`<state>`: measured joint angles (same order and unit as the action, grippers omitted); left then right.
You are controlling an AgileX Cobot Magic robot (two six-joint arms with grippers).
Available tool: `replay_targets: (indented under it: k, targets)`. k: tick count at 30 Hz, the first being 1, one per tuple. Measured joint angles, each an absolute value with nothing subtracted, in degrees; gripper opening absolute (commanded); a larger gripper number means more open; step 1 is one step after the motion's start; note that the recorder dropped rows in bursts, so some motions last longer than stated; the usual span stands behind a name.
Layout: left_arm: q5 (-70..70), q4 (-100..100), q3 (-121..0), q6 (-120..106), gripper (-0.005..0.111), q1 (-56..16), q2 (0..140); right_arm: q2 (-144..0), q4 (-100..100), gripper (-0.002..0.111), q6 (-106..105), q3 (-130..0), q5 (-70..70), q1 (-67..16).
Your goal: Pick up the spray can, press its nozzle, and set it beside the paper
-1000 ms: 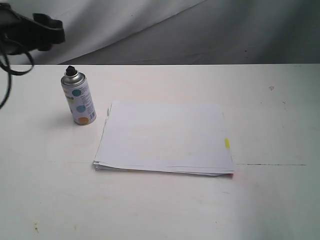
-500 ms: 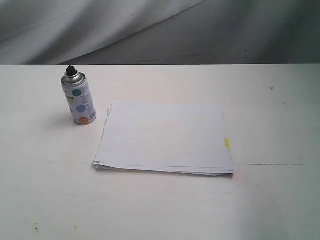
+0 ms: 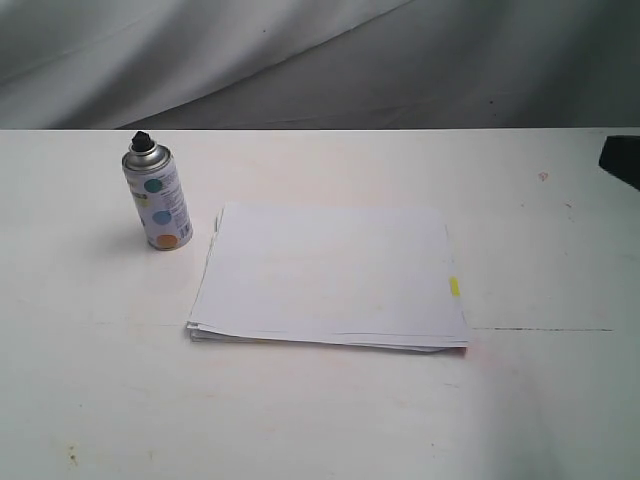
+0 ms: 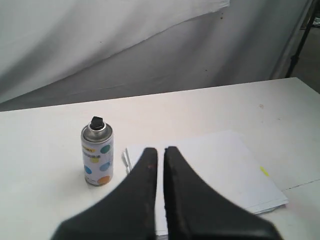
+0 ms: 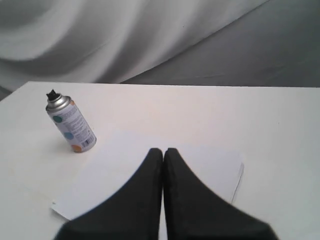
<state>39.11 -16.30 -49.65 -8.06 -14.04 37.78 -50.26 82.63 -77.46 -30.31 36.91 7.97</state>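
Observation:
The spray can [image 3: 157, 198] stands upright on the white table, just left of the paper [image 3: 330, 275], with its black nozzle [image 3: 141, 139] on top. The can also shows in the left wrist view [image 4: 97, 157] and the right wrist view [image 5: 70, 128]. The paper's yellow tab [image 3: 454, 287] lies on its right edge. My left gripper [image 4: 160, 151] is shut and empty, held well back from the can and out of the exterior view. My right gripper [image 5: 163, 151] is shut and empty well to the right of the paper [image 5: 125, 180]; only a dark piece of that arm [image 3: 622, 160] shows at the exterior view's right edge.
The white table [image 3: 330, 410] runs to a grey cloth backdrop [image 3: 400, 70] behind it. A thin dark line [image 3: 545, 329] crosses the tabletop right of the paper.
The left arm, seen at the upper left a second ago, has left the exterior view. A dark piece of the right arm has come in at the right edge. Can and paper have not moved.

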Motion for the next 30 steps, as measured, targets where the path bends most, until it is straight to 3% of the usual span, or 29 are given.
replay_targets:
  k: [8,30]
  targets:
    - [22.33,-21.72,-39.85,-8.79,0.000,-14.04,37.78,-50.90,88.33,0.000,-89.66,-30.31,38.44,7.97]
    - [21.40,-22.19,-38.37,-8.79,0.000,-14.04,37.78,-50.63,88.78,0.000,-90.05,-30.31,40.73,7.97]
